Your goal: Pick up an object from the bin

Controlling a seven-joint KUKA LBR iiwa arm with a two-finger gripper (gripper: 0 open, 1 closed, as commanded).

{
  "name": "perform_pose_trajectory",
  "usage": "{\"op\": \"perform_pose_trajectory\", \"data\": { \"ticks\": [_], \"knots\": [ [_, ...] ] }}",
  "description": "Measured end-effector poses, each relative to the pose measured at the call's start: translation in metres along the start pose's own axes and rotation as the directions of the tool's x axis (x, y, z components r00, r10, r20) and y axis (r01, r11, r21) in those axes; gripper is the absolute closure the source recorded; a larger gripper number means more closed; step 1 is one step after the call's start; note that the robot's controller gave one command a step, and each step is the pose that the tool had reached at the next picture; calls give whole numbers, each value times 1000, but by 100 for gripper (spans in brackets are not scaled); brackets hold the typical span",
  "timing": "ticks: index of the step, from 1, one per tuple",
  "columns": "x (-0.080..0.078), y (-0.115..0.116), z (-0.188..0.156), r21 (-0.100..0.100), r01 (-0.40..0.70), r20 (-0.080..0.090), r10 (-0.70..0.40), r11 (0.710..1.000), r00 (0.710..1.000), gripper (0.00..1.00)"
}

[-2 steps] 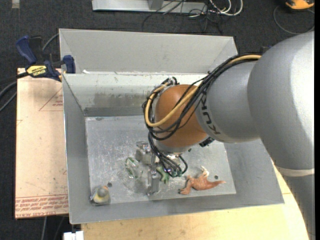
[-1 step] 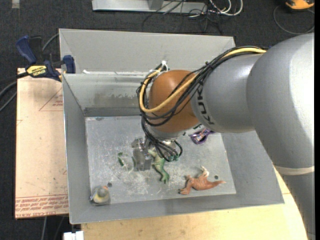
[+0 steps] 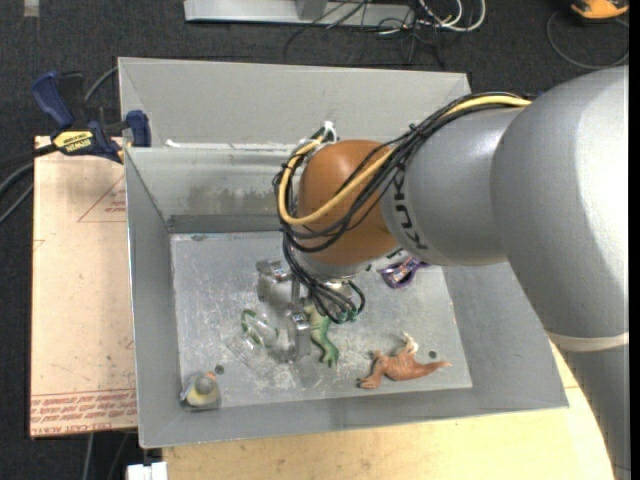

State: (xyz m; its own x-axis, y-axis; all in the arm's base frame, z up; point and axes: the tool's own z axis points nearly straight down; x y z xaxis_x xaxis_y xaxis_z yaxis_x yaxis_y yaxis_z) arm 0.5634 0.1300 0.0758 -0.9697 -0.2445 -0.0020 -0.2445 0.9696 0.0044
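Camera view. The grey metal bin (image 3: 150, 268) holds a few scattered things, with no heap. The gripper (image 3: 290, 336) is low over the floor, slightly toward 7 o'clock from the bin's centre, under the arm's orange wrist cover (image 3: 340, 203) and its cable loops.

- Claw state: you cannot tell whether it is released or clenched, because the wrist and cables hide most of it. Nothing can be confirmed as grasped.
- Nearest thing: a green lizard-like plastic toy figure (image 3: 323, 340), just beside the gripper at its 3 o'clock, lying flat. It appears to touch the gripper, but that is uncertain.
- A pale translucent scrap (image 3: 250, 330) lies near the gripper's 9 o'clock.
- Well apart are an orange plastic dinosaur toy (image 3: 402, 367) at 4 o'clock of the floor, a small purple wire-like piece (image 3: 400, 273) at 2 o'clock, and a small grey-and-yellow rounded object (image 3: 201, 391) in the 7 o'clock corner.

How to do the step well, as a judgement only: the green figure is the likely candidate.

- Centre the claw over its body, not its thin legs.
- Close across the narrow width.
- Check that the cables stay clear of the toy.
- Lift straight up, so the flat figure does not slide out sideways.
- Keep away from the translucent scrap, so you do not pinch two things at once.
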Motion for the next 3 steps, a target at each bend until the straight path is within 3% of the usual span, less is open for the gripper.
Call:
{"op": "perform_pose_trajectory", "data": {
  "ticks": [1,2,3],
  "knots": [
    [0,0,0,0,0,0,0,1000,1000,0],
    [12,-13,5,-1,65,2,-65,998,998,0],
    [32,-34,5,-2,-245,1,245,969,969,0]
  ]
}}
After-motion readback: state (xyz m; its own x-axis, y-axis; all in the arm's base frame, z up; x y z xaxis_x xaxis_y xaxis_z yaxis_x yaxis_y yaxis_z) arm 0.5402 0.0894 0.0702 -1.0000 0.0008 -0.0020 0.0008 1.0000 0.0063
